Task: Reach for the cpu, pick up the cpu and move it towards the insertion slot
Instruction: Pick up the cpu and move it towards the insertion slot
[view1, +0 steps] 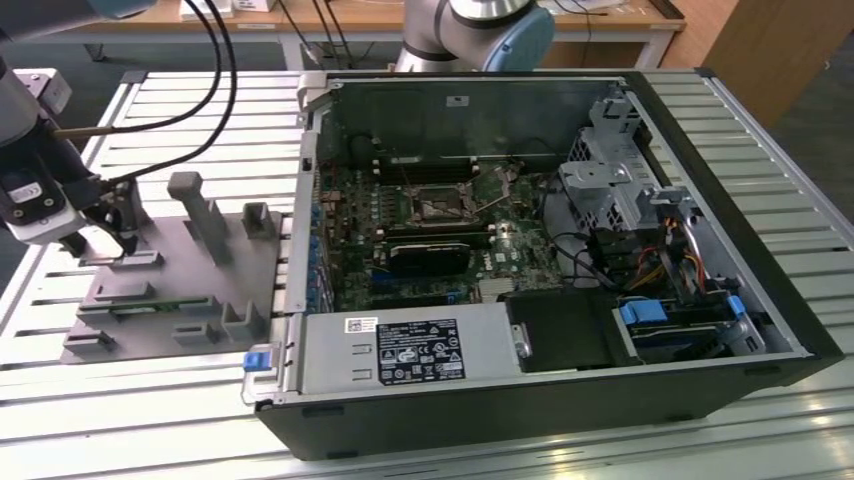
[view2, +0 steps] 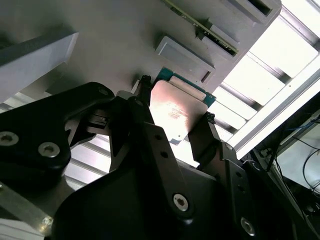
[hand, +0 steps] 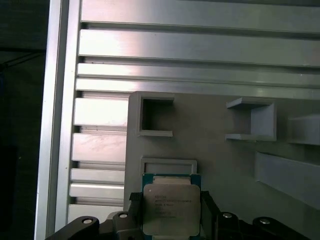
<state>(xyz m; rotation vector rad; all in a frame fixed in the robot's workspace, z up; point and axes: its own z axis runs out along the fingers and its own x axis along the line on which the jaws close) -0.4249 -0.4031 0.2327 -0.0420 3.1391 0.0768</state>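
Jaws of two black fingers stand narrow, pressed on two opposite edges of one small square cpu with a silvery top and green rim. Just beyond lies one flat grey plastic fixture plate, near the slatted aluminium counter's edge at the exterior view's left, bare slats around it. Farthest, well apart, one open black computer case holds one dark square, metal-framed insertion slot.

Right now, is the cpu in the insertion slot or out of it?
Out: the gripper holds the cpu at the grey fixture, away from the insertion slot.
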